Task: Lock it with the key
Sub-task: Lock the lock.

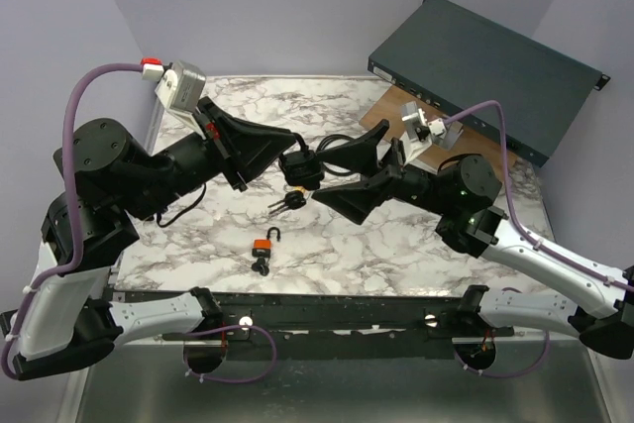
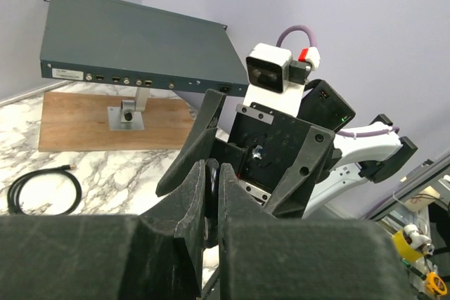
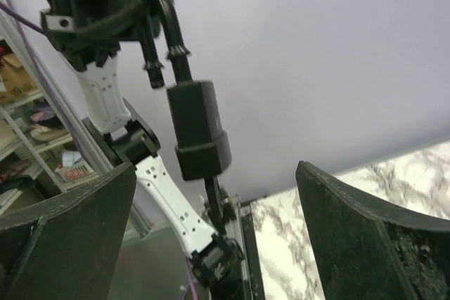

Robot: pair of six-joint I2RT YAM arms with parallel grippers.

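Even, bright light casts soft shadows; the padlock (image 3: 199,128) blurs slightly in the right wrist view.

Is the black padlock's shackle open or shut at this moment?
Open: the right wrist view shows one shackle leg hanging free beside the black padlock, not seated in its body.

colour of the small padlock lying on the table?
Orange: the small orange padlock shows best in the top view.

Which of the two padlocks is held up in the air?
The black padlock, gripped by the left hand; the orange padlock lies on the table.
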